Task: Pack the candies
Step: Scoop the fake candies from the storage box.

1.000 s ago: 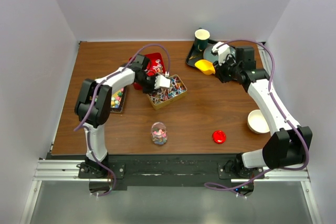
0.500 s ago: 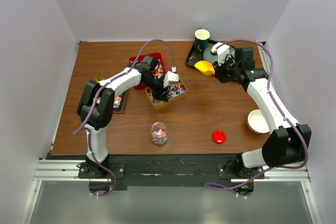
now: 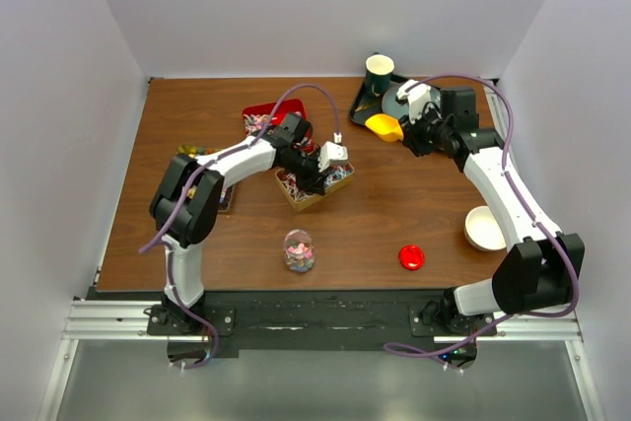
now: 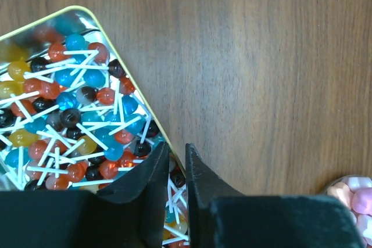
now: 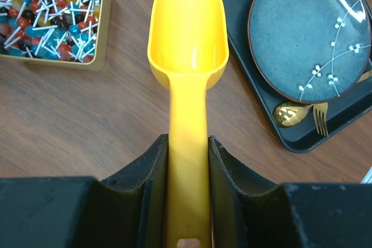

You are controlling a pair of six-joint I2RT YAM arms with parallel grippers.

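Right gripper (image 5: 186,140): clamped on handle of 1 yellow scoop (image 5: 188,33). Left gripper (image 4: 176,149): 2 fingers nearly together astride rim of 1 gold tin (image 5: 55,64), grip unclear. Candies (image 4: 70,114) fill that tin; more in 1 jar (image 3: 299,250) nearby.

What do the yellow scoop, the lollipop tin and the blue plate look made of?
The yellow scoop looks like plastic: one even colour, soft sheen, moulded shape. The lollipop tin is probably thin metal: its gold rim reflects light. The blue plate seems to be glazed ceramic: glossy highlights over a painted branch pattern.
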